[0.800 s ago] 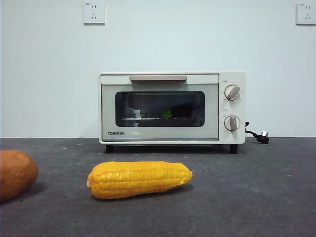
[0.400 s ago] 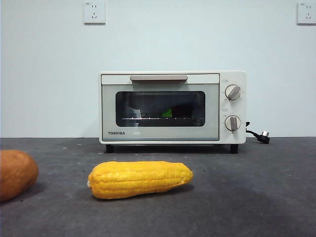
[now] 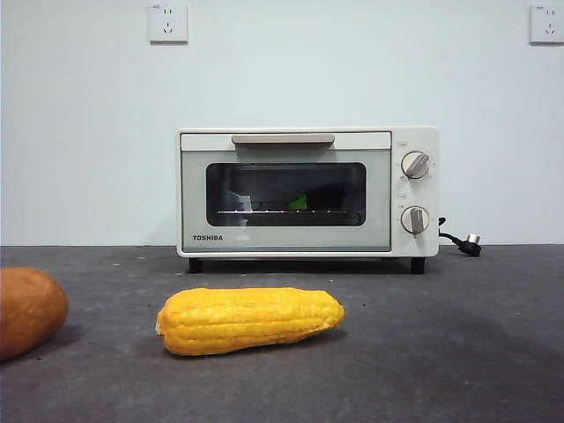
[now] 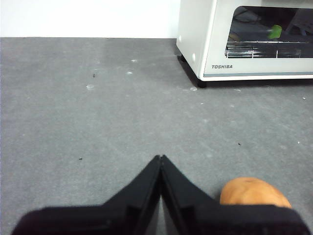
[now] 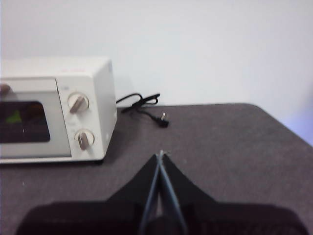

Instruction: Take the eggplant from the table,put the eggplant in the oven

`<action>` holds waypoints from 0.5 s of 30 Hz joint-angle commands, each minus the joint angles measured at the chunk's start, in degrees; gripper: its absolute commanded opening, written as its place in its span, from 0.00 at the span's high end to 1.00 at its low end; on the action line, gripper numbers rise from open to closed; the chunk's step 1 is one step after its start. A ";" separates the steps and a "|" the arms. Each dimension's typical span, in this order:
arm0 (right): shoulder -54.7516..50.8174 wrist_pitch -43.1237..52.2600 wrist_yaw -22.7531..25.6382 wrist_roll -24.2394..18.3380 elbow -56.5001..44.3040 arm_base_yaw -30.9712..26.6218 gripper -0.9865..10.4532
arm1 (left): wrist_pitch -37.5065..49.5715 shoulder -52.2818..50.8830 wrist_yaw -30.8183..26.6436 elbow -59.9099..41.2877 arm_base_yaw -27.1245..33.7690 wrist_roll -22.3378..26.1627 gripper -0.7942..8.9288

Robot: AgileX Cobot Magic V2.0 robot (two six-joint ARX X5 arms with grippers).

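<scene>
Comparing the front view with the two earlier ones, almost nothing differs: the table [image 3: 458, 352] fills the lower third of the frame as before, and the oven [image 3: 307, 192] stands at centre with its door closed and the bar handle along its top edge. No arm shows in that view, now or in either earlier picture. The only shift is slight. The dark shape behind the glass looks a little less distinct than a second ago, though that may be only lighting.

That shape is the eggplant [image 3: 310, 196], lying on the wire rack in the middle of the window. Its body is hard to separate from the dark interior, but the green stem cap is plain. In the left wrist view the same green shows through the glass at the upper right of the frame.

With the eggplant inside and the door closed, the task looks finished, and the left arm is still while the right is still moving.

The corn [image 3: 250, 320] lies on the table at lower centre, well in front of the oven, unmoved. The potato [image 3: 28, 310] sits at the lower left edge, also unmoved.

The left gripper [image 4: 160, 157] hovers over bare table near the potato, jaws pressed together and holding nothing. The right gripper [image 5: 160, 154] hangs over the table to the knob side of the oven, jaws likewise pressed together and empty. The power plug [image 3: 471, 243] rests beside the oven's right foot.
</scene>
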 commanded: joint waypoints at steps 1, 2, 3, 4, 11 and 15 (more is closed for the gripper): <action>-0.15 0.87 0.04 0.02 -1.29 -0.13 0.92 | 0.57 0.48 0.00 -0.52 0.17 -0.37 0.92; -0.15 0.92 0.02 0.02 -1.73 -0.13 0.92 | 0.57 0.63 -0.02 -0.52 0.17 -0.37 0.92; -0.15 1.25 0.07 0.07 -2.32 -0.13 0.92 | 0.57 0.74 -0.07 -0.52 0.17 -0.37 0.92; -0.15 1.70 0.04 0.04 -2.93 -0.13 0.92 | 0.57 0.85 -0.04 -0.52 0.20 -0.37 0.92; -0.15 3.80 0.02 0.24 -7.58 -0.13 0.92 | 0.57 1.46 -0.02 -0.52 0.22 -0.37 0.92; -0.15 4.26 0.00 0.31 -9.60 -0.02 0.92 | 0.57 1.60 -0.02 -0.52 0.22 -0.37 0.92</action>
